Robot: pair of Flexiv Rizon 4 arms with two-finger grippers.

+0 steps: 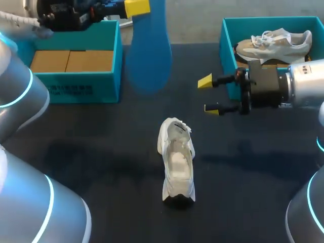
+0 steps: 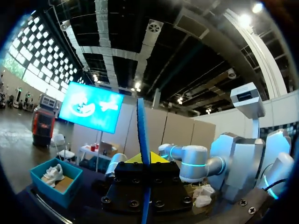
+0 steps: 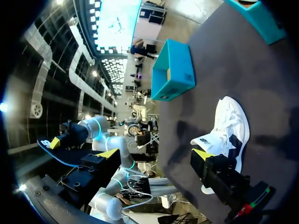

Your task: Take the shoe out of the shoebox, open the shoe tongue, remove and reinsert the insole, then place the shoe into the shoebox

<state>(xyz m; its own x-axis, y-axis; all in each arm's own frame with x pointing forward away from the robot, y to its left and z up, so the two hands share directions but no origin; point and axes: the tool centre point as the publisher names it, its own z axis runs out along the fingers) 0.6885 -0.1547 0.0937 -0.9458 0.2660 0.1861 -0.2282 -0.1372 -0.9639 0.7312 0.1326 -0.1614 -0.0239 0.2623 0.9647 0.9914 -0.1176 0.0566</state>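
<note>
We note a dark table (image 1: 101, 152) that fills most of the frame. At the upper right stands an open teal box (image 1: 227, 45), its right side cut by the frame edge. In it a beige-and-white sneaker (image 1: 276, 43) with white laces rests on brown cardboard, toe toward the left.
</note>
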